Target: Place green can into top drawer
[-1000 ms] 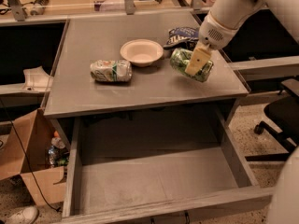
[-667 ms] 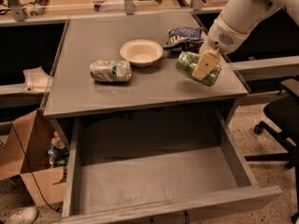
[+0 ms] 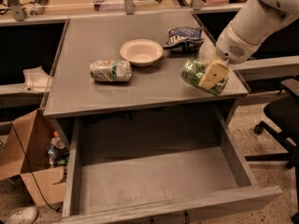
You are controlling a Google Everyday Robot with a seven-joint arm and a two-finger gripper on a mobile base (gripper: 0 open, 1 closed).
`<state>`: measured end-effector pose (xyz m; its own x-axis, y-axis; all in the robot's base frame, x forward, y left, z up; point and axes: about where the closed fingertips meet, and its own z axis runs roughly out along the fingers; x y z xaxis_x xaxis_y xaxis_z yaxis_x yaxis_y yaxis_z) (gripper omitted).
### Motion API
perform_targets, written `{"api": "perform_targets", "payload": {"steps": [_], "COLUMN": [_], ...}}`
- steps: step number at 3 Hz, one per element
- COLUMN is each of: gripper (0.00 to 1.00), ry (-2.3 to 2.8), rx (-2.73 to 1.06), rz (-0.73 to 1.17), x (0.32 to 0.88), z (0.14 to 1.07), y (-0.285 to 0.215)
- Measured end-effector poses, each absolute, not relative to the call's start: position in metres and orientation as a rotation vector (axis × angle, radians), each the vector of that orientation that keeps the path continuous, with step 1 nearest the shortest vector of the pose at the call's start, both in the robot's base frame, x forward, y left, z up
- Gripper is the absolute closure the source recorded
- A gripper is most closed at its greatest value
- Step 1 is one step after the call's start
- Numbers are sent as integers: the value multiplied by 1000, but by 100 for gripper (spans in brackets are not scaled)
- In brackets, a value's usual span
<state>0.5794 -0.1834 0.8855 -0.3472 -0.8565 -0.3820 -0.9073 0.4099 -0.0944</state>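
My gripper (image 3: 211, 74) hangs over the front right corner of the grey tabletop (image 3: 84, 45), its cream fingers clamped on the small dark green leafy-print can (image 3: 193, 71). The can is held tilted, clear of the tabletop's surface. I cannot read any lettering on it. Below the tabletop's front edge, the wide grey wooden top drawer (image 3: 154, 176) stands pulled out. On the tabletop lie a paler white-and-green can (image 3: 110, 71) on its side, a white paper bowl (image 3: 141, 52) and a blue snack bag (image 3: 183, 37), their labels unreadable.

Warm overhead light sheens the table (image 3: 93, 50); my gripper (image 3: 211, 75), clasping the green can (image 3: 193, 71), hangs brightly lit over the table's front-right corner.
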Motion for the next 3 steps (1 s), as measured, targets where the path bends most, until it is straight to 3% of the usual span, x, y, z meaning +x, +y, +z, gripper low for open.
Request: {"api": "perform_targets", "payload": {"steps": [2, 3], "gripper": [100, 100], "ry": [2326, 2344], "rx": [-1464, -1455], "rz": [205, 257], "x": [547, 488], "z": [879, 864], "y": [-186, -195]}}
